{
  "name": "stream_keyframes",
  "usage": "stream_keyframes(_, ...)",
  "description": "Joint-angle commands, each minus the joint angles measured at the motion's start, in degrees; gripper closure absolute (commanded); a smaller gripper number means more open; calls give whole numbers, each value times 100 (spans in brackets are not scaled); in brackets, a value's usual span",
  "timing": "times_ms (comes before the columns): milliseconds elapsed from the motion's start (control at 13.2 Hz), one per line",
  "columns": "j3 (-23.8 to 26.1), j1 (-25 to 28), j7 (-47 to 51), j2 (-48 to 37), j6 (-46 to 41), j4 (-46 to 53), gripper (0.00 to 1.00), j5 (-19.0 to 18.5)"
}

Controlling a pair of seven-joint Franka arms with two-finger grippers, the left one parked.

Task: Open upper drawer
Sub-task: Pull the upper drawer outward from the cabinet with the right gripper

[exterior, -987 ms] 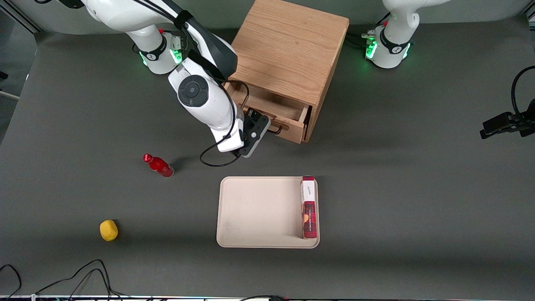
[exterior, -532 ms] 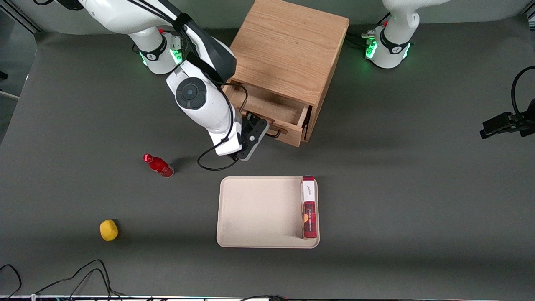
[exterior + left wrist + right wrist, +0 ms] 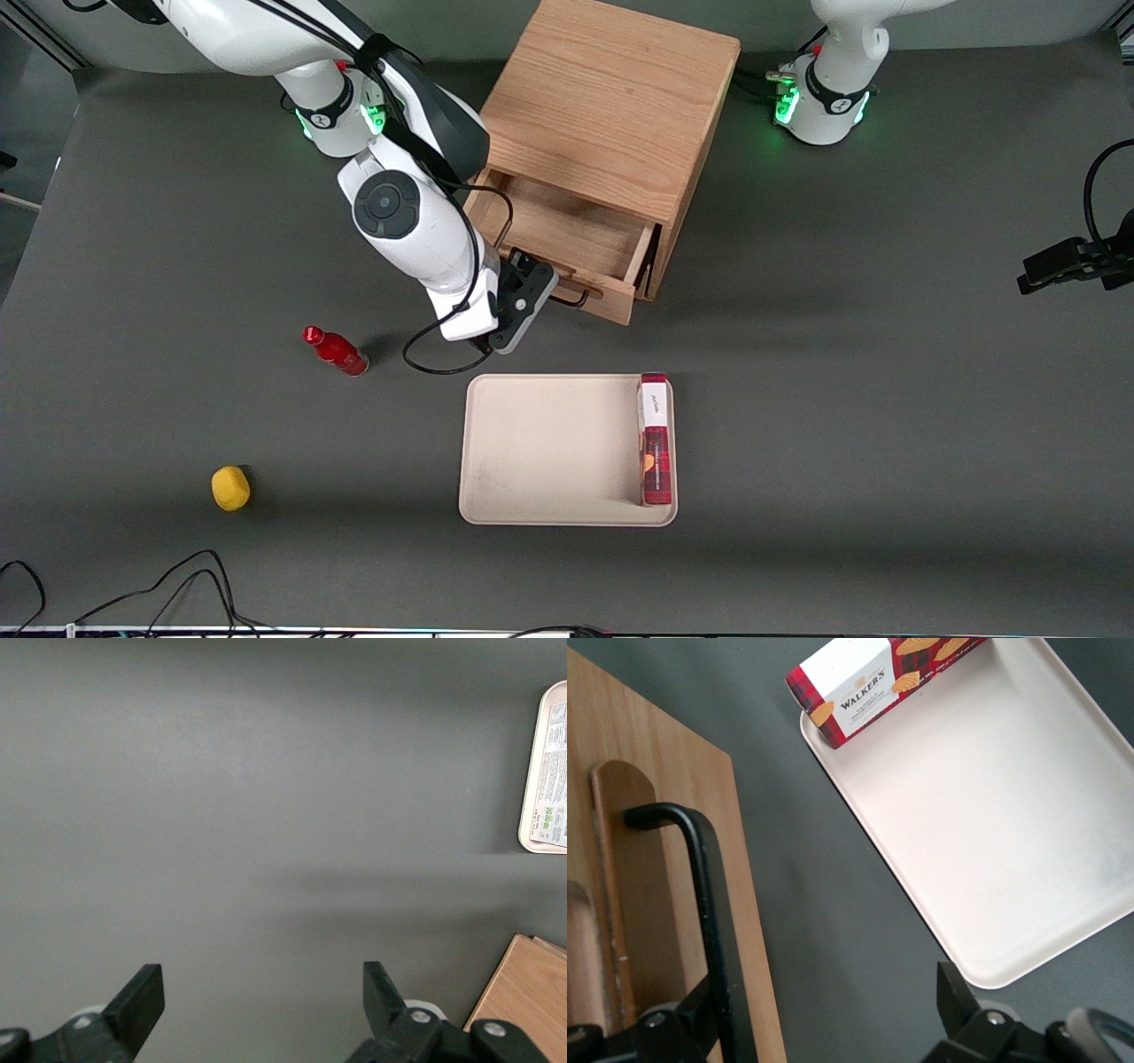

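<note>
The hand is at the upper drawer, fingers apart. At its 6 o'clock is bare table, then the tray and cookie box block the way.

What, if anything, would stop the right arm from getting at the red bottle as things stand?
Probably nothing: the red bottle sits on the table near the gripper, nothing between them. The gripper is open around the upper drawer's handle, so it must first draw clear.
</note>
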Motion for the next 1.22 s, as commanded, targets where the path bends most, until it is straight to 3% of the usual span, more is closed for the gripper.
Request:
stream_keyframes(0,33,-44,-179,241,19,349,0,-204)
stream_keyframes(1139,-82,-123,-170,690,19,920,0,-652)
